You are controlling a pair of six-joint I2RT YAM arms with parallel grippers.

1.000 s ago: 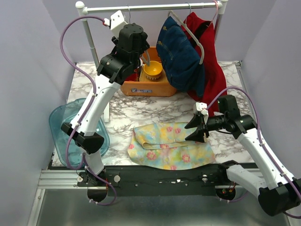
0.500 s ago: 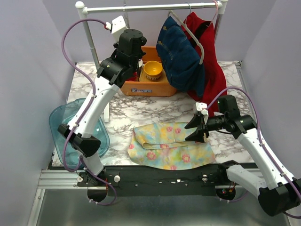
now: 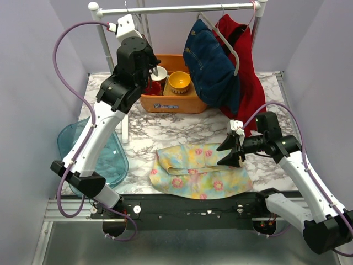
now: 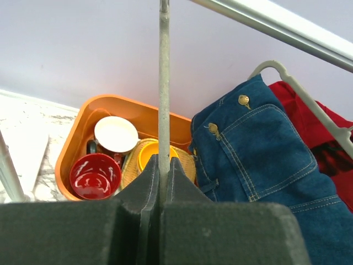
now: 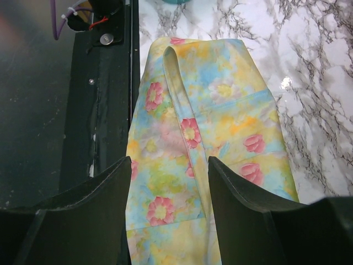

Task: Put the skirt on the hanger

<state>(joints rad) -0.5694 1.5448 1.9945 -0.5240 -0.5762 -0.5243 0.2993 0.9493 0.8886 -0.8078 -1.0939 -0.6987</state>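
On the marbled desk beneath the clothes rail, the flowered skirt lies flat near the front edge, the right claw spread wide above its right half. Up by the rail, the left claw is pressed together on a thin grey rod, apparently the hanger's stem. That pinch should be kept firm and the lift kept straight, so the hanger comes free without swinging into the denim garment beside it.

The marble table bears a floral skirt, orange crate and blue tub
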